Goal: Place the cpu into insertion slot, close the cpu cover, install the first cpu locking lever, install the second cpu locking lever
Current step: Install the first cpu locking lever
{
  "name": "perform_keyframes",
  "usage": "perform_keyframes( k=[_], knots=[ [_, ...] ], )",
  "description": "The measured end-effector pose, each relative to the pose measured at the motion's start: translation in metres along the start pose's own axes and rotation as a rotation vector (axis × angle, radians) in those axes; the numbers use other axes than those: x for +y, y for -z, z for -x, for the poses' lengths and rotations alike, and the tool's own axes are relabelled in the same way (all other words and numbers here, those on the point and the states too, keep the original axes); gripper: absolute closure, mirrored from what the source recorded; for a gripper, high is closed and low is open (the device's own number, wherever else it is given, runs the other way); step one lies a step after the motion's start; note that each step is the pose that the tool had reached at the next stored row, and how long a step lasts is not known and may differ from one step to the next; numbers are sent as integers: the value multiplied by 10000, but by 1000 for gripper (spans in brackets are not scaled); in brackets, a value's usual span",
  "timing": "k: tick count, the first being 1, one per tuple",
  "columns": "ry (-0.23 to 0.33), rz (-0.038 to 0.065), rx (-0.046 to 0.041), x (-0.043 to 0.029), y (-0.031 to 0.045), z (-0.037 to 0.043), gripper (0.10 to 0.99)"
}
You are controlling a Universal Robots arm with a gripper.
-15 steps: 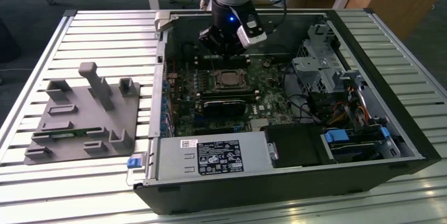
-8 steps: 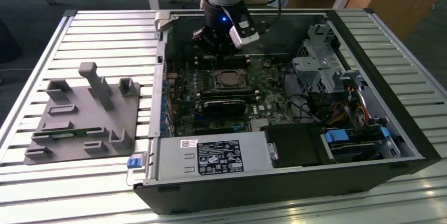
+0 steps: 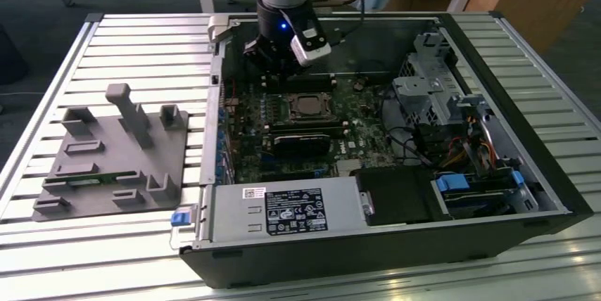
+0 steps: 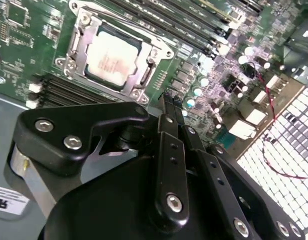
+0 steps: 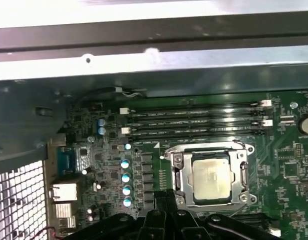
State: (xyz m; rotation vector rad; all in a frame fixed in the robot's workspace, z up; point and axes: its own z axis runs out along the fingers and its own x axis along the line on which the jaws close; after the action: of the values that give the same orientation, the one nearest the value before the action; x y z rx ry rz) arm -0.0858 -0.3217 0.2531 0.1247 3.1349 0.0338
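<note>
The cpu (image 4: 111,60) (image 5: 210,176), a silver-grey square chip, lies flat in the insertion slot (image 3: 305,106) on the green board. The cpu cover (image 5: 239,156) (image 4: 155,54) is down around the chip's edges. Thin metal levers (image 5: 177,175) run along two sides of the frame; whether they are latched I cannot tell. My gripper (image 3: 270,69) (image 4: 168,102) (image 5: 165,199) hovers just beside the socket, toward the case's far wall in the exterior view. Its black fingers (image 4: 170,150) are shut together with nothing between them, clear of the cover.
The open computer case (image 3: 554,195) lies on a slatted table. A black card (image 3: 300,141) sits on the near side of the socket in the exterior view, with memory slots (image 5: 194,117) on the other side. A drive cage (image 3: 427,86), a power supply (image 3: 281,211) and a grey fixture plate (image 3: 112,153) surround the area.
</note>
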Motion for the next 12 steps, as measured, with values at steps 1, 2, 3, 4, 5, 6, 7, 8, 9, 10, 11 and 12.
perform_keyframes(
  k=[1, 2, 3, 4, 5, 6, 7, 8, 9, 10, 11, 12],
  knots=[
    [0, -1, 0, 4, 0, -10, 980],
    [-1, -1, -1, 10, 0, -20, 980],
    [-1, -1, -2, 18, 0, -31, 980],
    [0, 0, -2, 29, -1, -39, 980],
    [-1, 2, -2, 36, -1, -48, 980],
    [1, 4, -4, 41, -1, -59, 980],
    [4, 5, -6, 52, -2, -68, 980],
    [7, 5, -7, 70, -3, -76, 980],
    [11, 5, -7, 90, -3, -83, 980],
    [16, 5, -7, 109, -4, -86, 980],
    [22, 4, -7, 127, -4, -89, 980],
    [26, 5, -7, 143, -5, -93, 980]
  ],
)
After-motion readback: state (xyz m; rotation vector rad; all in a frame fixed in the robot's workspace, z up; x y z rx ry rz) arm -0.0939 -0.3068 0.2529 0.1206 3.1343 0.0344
